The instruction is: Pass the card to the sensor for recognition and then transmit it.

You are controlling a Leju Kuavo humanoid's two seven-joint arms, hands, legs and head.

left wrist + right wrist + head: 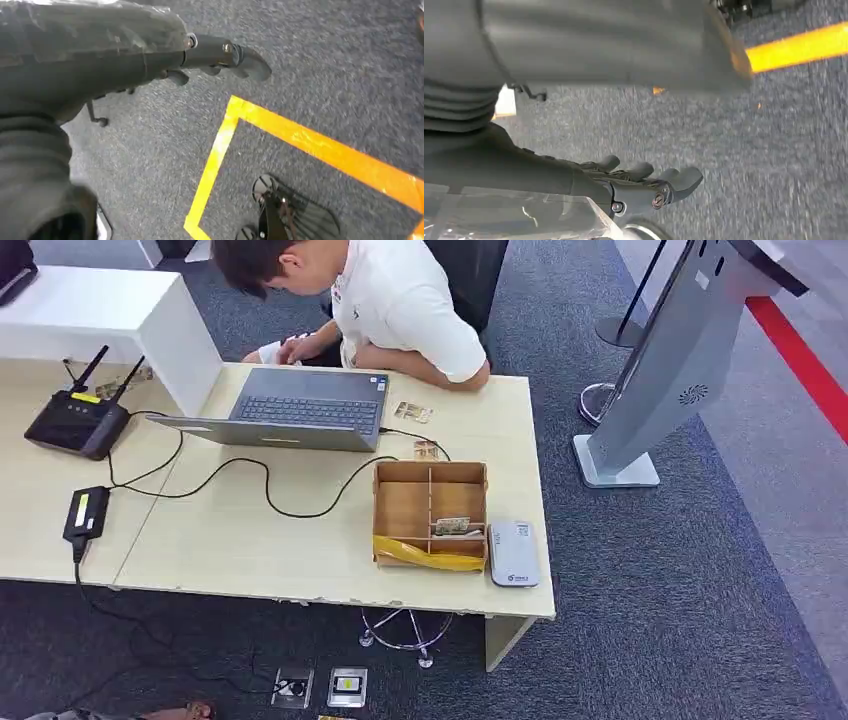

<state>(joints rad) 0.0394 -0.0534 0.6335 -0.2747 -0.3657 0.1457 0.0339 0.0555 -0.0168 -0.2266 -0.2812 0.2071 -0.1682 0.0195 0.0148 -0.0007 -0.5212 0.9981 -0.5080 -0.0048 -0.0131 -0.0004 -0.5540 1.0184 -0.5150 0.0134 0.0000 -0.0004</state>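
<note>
- Pale wood-laminate desk (300, 540) spans the head view from 9 o'clock to centre; a person in a white shirt (400, 300) leans over it at 12 o'clock, by a grey open laptop (290, 420).
- Brown cardboard divided box (430, 512) sits at centre, toward the desk's 3 o'clock end; a small pale card (452, 527) lies in its near-right compartment, long axis running 9-to-3. Print too small to read.
- White flat rectangular sensor pad (513, 553) lies touching or just beside the box at its 4 o'clock, long axis 12-to-6, close to the desk's near edge.
- Two more small tan cards (413, 412) lie at the box's 12 o'clock, near the laptop.
- Right hand (644, 182): dark fingers extended, slightly apart, holding nothing, hanging over grey carpet.
- Left hand (220, 55): fingers loosely out, nothing in them, also over carpet by yellow floor tape (300, 137).
- Judgement: card and sensor both lie forward, toward 1 o'clock of the robot, so the right hand is the nearer one. Card-to-sensor path is short, toward 4 o'clock.
- This fits a card waiting to be picked, or one put back.
</note>
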